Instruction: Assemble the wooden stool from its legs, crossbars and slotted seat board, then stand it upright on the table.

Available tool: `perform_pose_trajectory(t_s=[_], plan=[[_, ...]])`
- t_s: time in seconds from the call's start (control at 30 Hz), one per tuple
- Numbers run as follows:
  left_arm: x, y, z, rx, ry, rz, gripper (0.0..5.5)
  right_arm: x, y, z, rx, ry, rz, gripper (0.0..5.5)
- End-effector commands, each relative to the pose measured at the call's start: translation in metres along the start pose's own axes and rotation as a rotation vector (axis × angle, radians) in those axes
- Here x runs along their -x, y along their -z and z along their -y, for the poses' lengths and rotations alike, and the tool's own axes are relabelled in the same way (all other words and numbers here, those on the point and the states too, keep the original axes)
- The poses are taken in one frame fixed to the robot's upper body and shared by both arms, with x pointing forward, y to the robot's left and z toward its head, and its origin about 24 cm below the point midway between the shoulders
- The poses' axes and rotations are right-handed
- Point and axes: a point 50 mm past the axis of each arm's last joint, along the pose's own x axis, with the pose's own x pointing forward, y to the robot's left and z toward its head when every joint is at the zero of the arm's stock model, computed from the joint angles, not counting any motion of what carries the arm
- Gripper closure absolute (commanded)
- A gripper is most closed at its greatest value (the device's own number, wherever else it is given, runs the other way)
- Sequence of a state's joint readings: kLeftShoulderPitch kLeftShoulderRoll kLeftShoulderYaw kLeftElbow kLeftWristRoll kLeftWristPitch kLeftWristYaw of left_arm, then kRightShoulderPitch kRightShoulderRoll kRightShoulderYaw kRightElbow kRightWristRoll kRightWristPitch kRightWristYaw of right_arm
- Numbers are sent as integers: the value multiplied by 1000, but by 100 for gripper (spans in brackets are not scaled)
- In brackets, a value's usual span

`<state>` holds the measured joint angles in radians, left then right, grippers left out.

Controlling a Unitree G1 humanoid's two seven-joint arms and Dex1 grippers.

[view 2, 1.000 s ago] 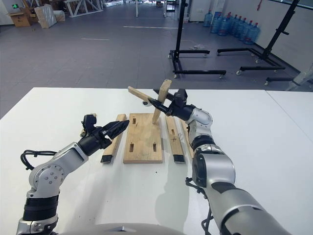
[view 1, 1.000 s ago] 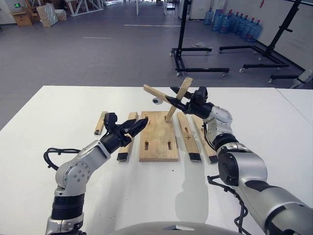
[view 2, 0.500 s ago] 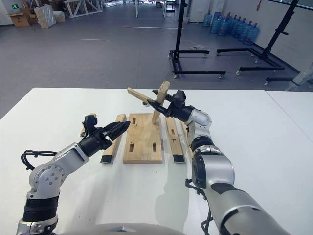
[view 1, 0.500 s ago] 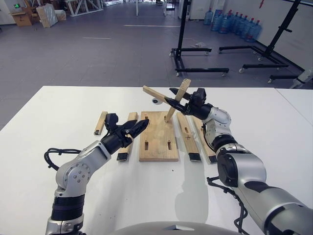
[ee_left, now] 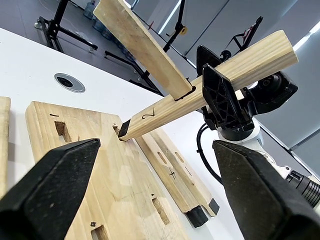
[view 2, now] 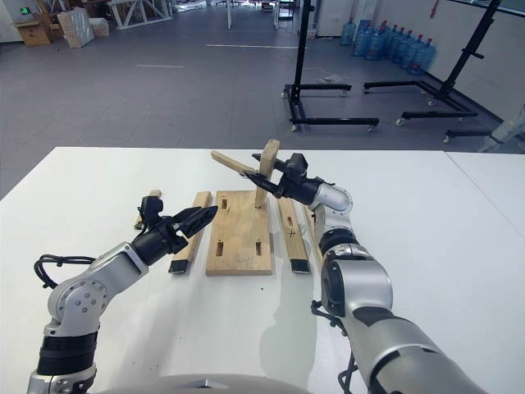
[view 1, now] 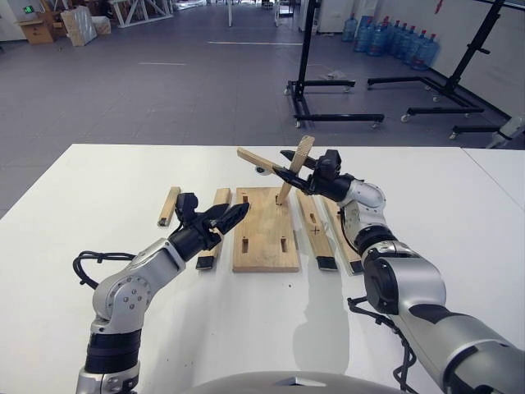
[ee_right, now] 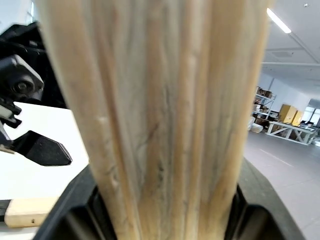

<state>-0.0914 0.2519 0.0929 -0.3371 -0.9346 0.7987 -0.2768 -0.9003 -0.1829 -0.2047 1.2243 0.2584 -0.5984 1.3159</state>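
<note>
The white surface (view 1: 82, 189) carries the flat, slotted, pale wooden seat board (view 1: 264, 238) in its middle. Two long wooden legs (view 1: 316, 230) lie at 3 o'clock of the board. The right end effector (view 1: 289, 174) grips a tilted pale wooden leg (view 1: 304, 149) with a thin wooden crossbar (view 1: 253, 158) fitted in it. The lower end of this leg meets the board at 1 o'clock. The left end effector (view 1: 230, 215), spread wide, hovers at 9 o'clock.

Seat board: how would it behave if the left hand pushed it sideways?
The seat board lies flat on the smooth table, so it would probably slide, not tip. It looks like thick solid wood, likely stiff. The leg poised at its far slot might snag.
</note>
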Motion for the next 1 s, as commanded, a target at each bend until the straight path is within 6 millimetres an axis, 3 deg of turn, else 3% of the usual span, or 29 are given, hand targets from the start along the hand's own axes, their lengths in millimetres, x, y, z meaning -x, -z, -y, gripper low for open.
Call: perform_pose_trajectory(t_s=[0.03,0.27,0.53,0.83,1.0], plan=[[0,2,0,-4,-5,-4,137,9,29,-20,-200,-91,-106,345],[-1,2,0,-2,-13,6,137,14,4,5,-124,-85,-172,345],[0,1,-1,-4,-21,14,137,38,11,-6,-171,-267,-330,345],[-1,0,-3,-6,-28,27,137,31,-1,-4,-250,-356,-365,345],[-2,0,-2,-7,-28,29,137,36,15,-3,-424,-284,-504,345]])
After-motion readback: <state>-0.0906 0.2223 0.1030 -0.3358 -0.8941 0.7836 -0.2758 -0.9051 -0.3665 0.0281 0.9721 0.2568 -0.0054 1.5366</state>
